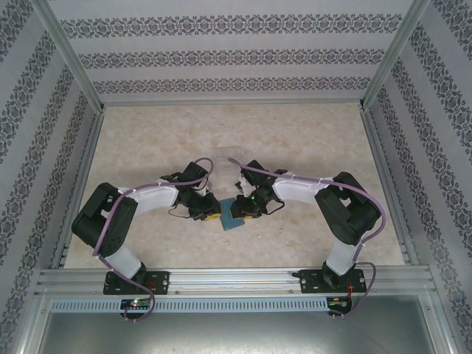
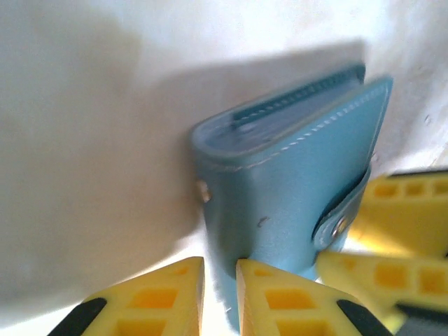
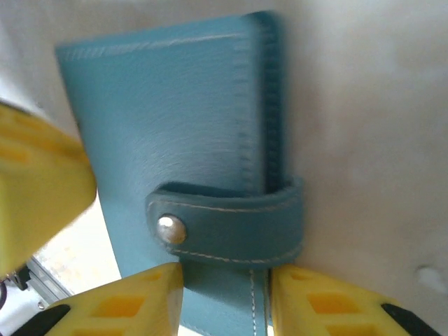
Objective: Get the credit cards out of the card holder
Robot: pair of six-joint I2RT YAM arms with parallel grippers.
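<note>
- Card holder (image 1: pixel 233 214), teal, strap snapped shut, lies on a pale marbled table (image 1: pixel 310 147).
- Patterned wallpaper walls surround it.
- Left hand (image 2: pixel 220 297) slightly parted at its edge.
- Right hand (image 3: pixel 225 294) spread around its strap (image 3: pixel 231 224).

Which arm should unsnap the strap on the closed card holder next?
Right, probably. Its jaws straddle the card holder just below the snapped strap. The left gripper sits at the holder's edge, away from the strap.
</note>
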